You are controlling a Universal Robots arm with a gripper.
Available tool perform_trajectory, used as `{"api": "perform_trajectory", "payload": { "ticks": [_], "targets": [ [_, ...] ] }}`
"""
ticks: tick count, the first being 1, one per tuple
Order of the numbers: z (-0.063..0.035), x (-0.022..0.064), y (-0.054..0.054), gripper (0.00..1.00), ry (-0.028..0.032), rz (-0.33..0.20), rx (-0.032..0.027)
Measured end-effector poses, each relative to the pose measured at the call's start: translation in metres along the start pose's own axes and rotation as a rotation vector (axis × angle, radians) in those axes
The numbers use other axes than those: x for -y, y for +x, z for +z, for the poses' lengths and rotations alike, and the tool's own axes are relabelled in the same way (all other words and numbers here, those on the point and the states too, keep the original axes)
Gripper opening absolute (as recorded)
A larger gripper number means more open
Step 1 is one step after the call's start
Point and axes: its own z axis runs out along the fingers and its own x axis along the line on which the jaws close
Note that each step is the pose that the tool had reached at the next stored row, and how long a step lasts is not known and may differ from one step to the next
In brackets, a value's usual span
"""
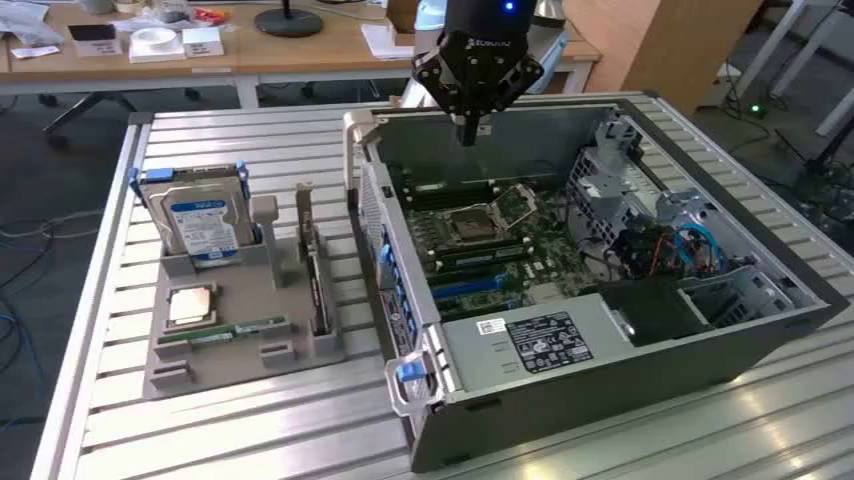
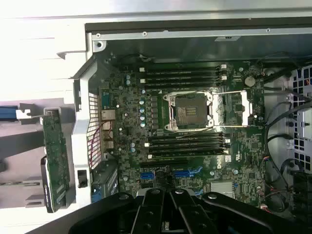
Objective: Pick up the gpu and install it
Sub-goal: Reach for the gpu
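The gpu stands on edge in a slot of the grey holder on the worktop. It is a thin dark card with a pale metal strip at one end. A hard drive, processor chip and RAM stick share the holder. The open computer case sits just at the exterior view's right. Above its motherboard hangs the gripper, well apart from the card, fingers clenched on nothing.
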Motion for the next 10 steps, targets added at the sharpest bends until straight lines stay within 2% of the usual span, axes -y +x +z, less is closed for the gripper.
{"api": "perform_trajectory", "payload": {
  "ticks": [10],
  "targets": [
    [0.0, 0.0, 0.0002, 0.11, -0.0001, 0.0, 0.0001]
  ]
}}
